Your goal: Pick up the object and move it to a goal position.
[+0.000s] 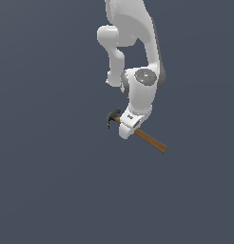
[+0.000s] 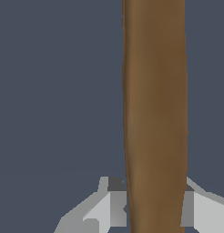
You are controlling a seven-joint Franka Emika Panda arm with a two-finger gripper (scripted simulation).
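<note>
The hammer (image 1: 150, 139) has a dark curved head (image 1: 112, 117) and a slim brown wooden handle. In the exterior view it lies aslant, the head toward the exterior view's left and the handle running down to the exterior view's right. My gripper (image 1: 127, 129) sits over the handle just behind the head and hides that part. In the wrist view the handle (image 2: 155, 113) fills the frame lengthwise, and both fingers (image 2: 114, 202) press against its sides. The gripper (image 2: 155, 209) is shut on the handle.
A plain dark grey-blue floor (image 1: 52, 181) lies all around. The white arm (image 1: 138, 57) rises above the gripper. No other object shows.
</note>
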